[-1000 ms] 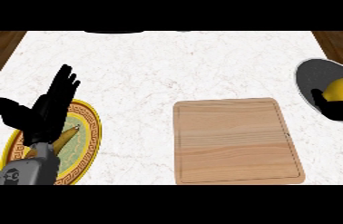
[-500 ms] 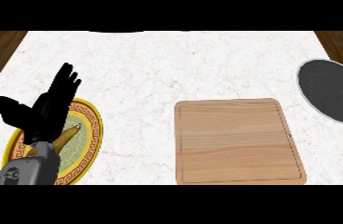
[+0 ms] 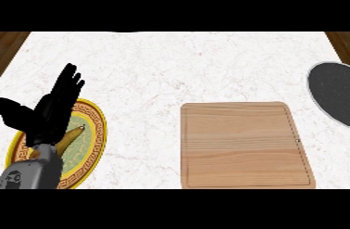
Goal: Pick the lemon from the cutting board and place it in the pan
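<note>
1. Marble counter [image 3: 171, 61]: no brand, label or writing legible anywhere.
2. Cutting board [image 3: 242, 144], 5 o'clock: bare, no lemon on it.
3. Gold-rimmed plate [image 3: 101, 130], 8 o'clock, partly under item 5.
4. Pan [image 3: 331, 91], 3 o'clock, cut by the edge: no lemon in the visible part.
5. Left hand [image 3: 51, 112]: resting, fingers straight, released.
6. Risk: the lemon's position is unverified, so placement cannot be confirmed.
</note>
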{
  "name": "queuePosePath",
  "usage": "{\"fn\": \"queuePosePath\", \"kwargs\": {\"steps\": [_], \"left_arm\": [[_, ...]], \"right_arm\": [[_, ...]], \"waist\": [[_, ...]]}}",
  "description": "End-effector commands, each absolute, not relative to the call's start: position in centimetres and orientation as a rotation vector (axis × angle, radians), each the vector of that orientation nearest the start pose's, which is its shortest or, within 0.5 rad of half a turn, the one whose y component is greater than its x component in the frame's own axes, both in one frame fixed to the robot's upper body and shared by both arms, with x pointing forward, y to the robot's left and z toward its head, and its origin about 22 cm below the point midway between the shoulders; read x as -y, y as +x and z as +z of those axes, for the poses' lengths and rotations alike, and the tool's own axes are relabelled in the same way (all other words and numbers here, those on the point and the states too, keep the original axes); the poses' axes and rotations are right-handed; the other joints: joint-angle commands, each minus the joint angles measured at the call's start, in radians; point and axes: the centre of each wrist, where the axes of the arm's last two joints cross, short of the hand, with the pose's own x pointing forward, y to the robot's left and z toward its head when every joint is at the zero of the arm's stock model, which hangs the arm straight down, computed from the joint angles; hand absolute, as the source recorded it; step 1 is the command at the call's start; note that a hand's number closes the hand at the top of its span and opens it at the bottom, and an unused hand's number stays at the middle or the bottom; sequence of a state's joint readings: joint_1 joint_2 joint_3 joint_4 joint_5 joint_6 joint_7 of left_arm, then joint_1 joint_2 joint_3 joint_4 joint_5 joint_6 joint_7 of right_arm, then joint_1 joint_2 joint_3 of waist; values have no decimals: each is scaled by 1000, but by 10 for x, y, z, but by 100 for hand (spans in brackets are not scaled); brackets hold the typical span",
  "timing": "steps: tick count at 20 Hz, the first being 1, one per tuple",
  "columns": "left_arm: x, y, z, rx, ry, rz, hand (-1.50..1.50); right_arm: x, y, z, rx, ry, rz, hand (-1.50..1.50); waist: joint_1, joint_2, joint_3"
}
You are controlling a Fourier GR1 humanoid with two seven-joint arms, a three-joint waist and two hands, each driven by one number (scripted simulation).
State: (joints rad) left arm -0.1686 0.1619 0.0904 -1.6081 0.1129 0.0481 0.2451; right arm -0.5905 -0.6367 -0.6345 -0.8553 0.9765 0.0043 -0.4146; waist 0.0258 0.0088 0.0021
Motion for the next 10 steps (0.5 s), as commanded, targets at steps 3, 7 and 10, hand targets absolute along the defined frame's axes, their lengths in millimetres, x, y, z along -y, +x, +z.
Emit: {"fn": "queuePosePath", "kwargs": {"steps": [3,7,10], "left_arm": [[-249,274,58,1532,54,11,0],[-253,281,51,1533,62,6,0],[-254,289,57,1552,66,14,0]], "right_arm": [[494,338,99,1450,-1209,720,150],[488,340,76,1304,-1257,798,150],[504,323,63,1216,-1146,587,-150]], "waist": [[10,4,1],[28,14,2],[19,18,3]]}}
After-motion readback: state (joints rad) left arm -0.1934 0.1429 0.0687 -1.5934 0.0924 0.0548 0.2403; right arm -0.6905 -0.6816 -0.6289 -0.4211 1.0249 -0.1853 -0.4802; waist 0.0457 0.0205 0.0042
